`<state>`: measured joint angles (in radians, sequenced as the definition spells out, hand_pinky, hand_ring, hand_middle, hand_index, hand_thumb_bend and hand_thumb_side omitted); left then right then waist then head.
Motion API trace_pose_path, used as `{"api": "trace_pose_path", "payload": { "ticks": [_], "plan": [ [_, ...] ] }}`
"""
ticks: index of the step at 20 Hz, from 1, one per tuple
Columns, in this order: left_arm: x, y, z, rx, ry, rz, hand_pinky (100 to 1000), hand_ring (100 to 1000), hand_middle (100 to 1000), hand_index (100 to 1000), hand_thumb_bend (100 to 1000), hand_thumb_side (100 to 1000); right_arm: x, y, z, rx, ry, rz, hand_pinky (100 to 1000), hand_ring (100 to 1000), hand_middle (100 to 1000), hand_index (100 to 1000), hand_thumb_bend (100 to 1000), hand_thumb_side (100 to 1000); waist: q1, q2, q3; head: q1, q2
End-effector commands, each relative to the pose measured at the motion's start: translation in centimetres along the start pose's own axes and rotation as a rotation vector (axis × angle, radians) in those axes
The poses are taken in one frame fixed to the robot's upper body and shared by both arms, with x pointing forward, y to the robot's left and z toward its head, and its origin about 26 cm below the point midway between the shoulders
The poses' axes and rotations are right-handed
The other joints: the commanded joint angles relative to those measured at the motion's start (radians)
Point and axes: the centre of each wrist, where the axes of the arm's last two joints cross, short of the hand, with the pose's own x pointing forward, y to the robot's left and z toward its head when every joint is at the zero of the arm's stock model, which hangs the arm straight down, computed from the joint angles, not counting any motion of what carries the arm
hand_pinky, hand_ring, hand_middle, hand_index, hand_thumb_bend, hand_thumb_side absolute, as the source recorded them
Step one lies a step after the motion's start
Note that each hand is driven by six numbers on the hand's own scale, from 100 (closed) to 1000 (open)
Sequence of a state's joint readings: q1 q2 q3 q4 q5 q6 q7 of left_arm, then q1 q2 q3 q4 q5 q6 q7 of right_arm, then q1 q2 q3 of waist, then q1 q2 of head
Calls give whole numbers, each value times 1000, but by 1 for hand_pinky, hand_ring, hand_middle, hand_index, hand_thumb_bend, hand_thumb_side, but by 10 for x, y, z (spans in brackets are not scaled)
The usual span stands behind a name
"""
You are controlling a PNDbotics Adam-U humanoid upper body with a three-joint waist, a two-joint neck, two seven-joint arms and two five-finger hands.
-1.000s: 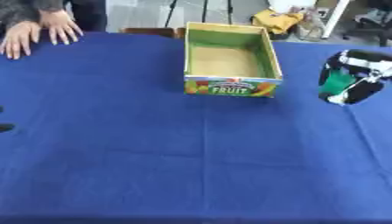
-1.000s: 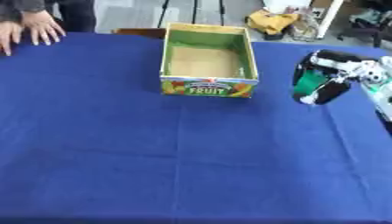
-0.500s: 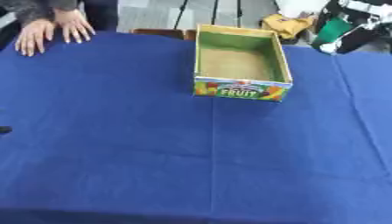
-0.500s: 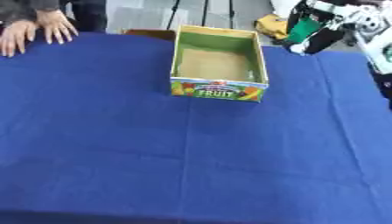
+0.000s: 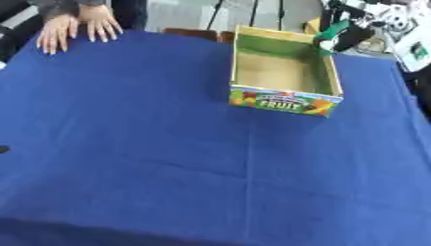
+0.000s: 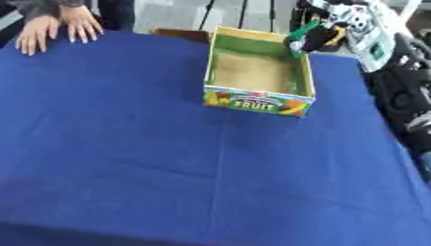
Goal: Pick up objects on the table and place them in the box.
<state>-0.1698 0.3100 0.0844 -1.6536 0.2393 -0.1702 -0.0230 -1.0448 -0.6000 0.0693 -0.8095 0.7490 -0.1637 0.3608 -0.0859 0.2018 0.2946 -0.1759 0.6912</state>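
The box (image 5: 286,77), an open cardboard carton with a green inner wall, a tan floor and a fruit print on its near face, stands on the blue-covered tabletop (image 5: 168,158) at about 1 o'clock from the middle of the view. Its floor looks bare.

The right hand (image 6: 336,21) comes in from the 1 o'clock corner and sits above the far right corner of the box. Its fingers (image 6: 324,36) are curled round a green object (image 6: 301,31), which shows as a green strip with a dark part beside it; the pictures are blurred here, so it may be a small bottle or packet, but only the colour is certain. The green object hangs over the box's far right rim, roughly at the edge of the opening, and whether it touches the cardboard cannot be told. The right arm's black and silver links run down the 3 o'clock edge of the right eye view.

Of the left hand only a dark sliver (image 5: 3,149) shows at the 9 o'clock edge of the left eye view, and the state of its fingers cannot be told.

At 11 o'clock a person's hands (image 5: 77,26) lie flat on the cloth, well apart from the box.
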Motion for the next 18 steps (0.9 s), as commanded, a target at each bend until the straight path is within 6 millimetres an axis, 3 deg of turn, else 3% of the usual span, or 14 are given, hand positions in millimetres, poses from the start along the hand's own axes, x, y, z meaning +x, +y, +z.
{"api": "trace_pose_path", "payload": {
  "ticks": [1, 7, 11, 13, 14, 18],
  "plan": [
    [11, 0, -8, -25, -40, -5, 664, 829, 718, 766, 631, 705, -2, -5, -5, -33, 47, 6, 213, 274, 362, 564, 100, 100, 11, -7, 7, -15, -19],
    [11, -2, -8, -25, -44, 7, 664, 828, 718, 765, 632, 704, 0, 23, -15, 2, 76, 6, 279, 338, 426, 615, 100, 100, 27, 10, 13, -30, -19],
    [11, -4, -8, -26, -44, 13, 665, 828, 718, 765, 633, 704, 5, 37, -19, 29, 53, 6, 360, 420, 515, 717, 100, 100, 37, 15, 6, -35, -14],
    [11, -4, -9, -25, -45, 16, 665, 828, 717, 765, 633, 704, 8, 42, -20, 30, 29, 5, 389, 465, 556, 769, 100, 195, 40, 16, 3, -37, -13],
    [11, -4, -9, -24, -46, 17, 665, 827, 717, 765, 633, 704, 9, 43, -21, 24, 18, 4, 402, 495, 582, 789, 142, 238, 41, 17, 2, -37, -13],
    [10, -5, -9, -24, -46, 21, 665, 827, 717, 765, 634, 703, 15, 46, -23, -41, -17, 5, 511, 656, 707, 845, 234, 330, 43, 18, 0, -40, -14]
  ]
}}
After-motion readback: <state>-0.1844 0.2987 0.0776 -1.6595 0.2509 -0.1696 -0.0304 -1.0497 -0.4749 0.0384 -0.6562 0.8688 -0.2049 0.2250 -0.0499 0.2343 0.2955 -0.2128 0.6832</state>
